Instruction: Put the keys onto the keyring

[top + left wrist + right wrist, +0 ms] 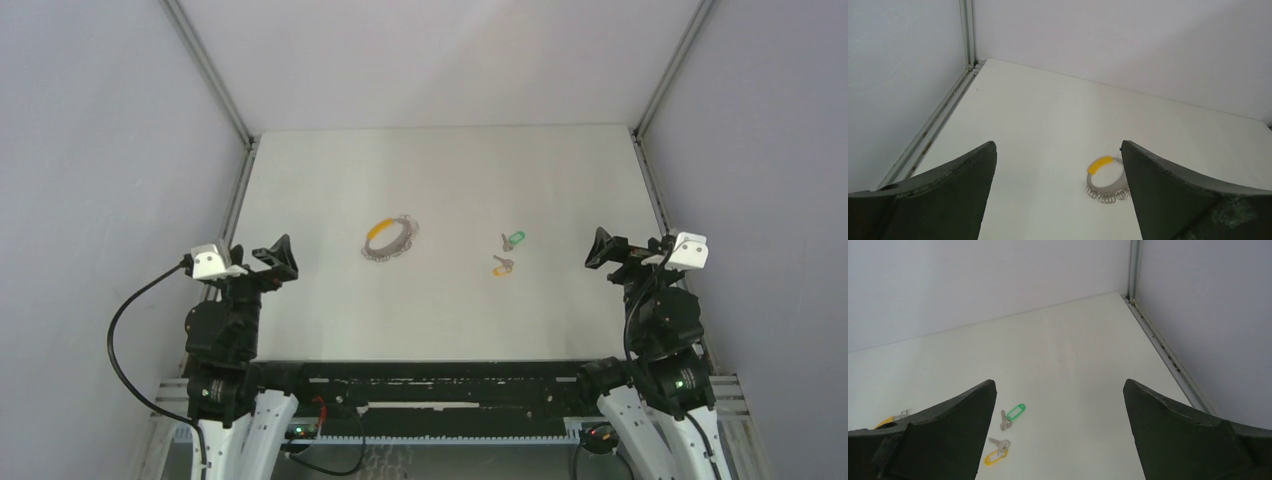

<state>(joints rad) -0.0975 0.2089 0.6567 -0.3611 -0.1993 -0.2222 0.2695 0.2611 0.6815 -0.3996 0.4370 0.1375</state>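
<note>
So, at this moment you had not yet begun: nothing was held, and every piece lay loose on the table [450,320]. Your left gripper [286,260] hung over the table's left edge with its jaws spread wide and nothing between them. Ahead of it and to its right, well apart from it, the keyring [381,231] lay flat with its yellow-orange section on its left side. In the left wrist view the keyring showed low in the frame, partly hidden behind the gripper.

Further right, well apart from the keyring, lay the green-headed key [514,239]. The orange-headed key [502,266] sat just beside it, nearer the arms, the two not touching. Your right gripper [596,250] hung over the right edge, likewise spread wide and empty, with the pair ahead and to its left.

By my reading, the step in hand was the first reach. The next move likely called for your left arm to steady or lift the keyring. Your right would then come down on one key by its plastic head, jaws narrowed to suit so small and flat a thing, leaving the hole free for threading.
</note>
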